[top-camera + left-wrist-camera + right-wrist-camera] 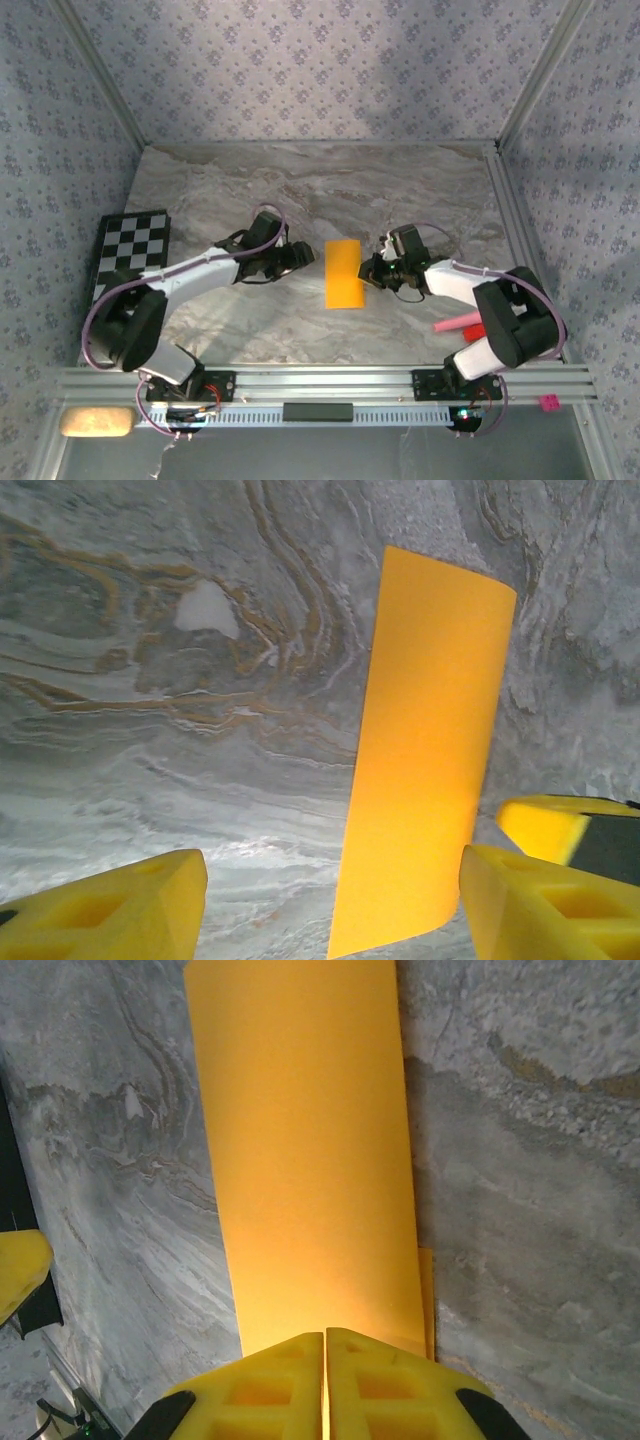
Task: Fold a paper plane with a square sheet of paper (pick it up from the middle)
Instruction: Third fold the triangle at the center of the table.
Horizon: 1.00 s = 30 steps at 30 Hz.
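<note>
From above, the sheet of paper [343, 273] lies in the middle of the marbled tabletop [420, 195] as a narrow orange-yellow rectangle, folded over on itself, its long sides running away from me. My left fingers [300, 256] sit just beside its left long side, apart from it, and my right fingers [374, 272] reach its right side about halfway along. A chequered board [130, 250] lies far off to the left, and a pink stick [455, 323] lies beside my right arm, well apart from the paper. Through my left wrist camera the sheet of paper [425, 750] stretches away across the tabletop [150, 680], its far edge curling up slightly. My left fingers [110, 915] stand wide apart with nothing between them but tabletop and the near end of the sheet, so they are released and touch nothing. One yellow tip of my right fingers [545, 820] shows at the sheet's right side. Through my right wrist camera my right fingers [380, 1380] are clenched together, pad against pad, over the sheet of paper [305, 1150], which carries on beneath them. A thin strip of its lower layer peeks out along the right side, just beside the pads, above the grey tabletop [520, 1180].
</note>
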Each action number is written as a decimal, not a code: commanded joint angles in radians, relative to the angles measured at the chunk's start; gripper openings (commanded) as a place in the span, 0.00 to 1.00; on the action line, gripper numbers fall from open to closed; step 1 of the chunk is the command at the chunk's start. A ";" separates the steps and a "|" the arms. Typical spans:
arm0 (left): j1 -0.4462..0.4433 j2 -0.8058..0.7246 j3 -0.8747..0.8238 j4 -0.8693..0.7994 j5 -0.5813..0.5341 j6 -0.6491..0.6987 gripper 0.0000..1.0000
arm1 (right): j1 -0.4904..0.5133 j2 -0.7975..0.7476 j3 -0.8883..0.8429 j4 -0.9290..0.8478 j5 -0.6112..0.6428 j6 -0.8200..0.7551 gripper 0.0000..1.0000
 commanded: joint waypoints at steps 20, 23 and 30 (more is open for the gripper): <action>-0.021 0.306 0.210 0.027 0.279 0.042 0.55 | -0.015 0.086 -0.067 -0.052 0.085 -0.004 0.09; -0.033 0.341 0.235 -0.018 0.270 0.050 0.52 | -0.015 0.087 -0.063 -0.055 0.086 -0.001 0.09; -0.067 0.386 0.270 -0.079 0.259 0.061 0.48 | -0.016 0.093 -0.066 -0.058 0.096 0.004 0.09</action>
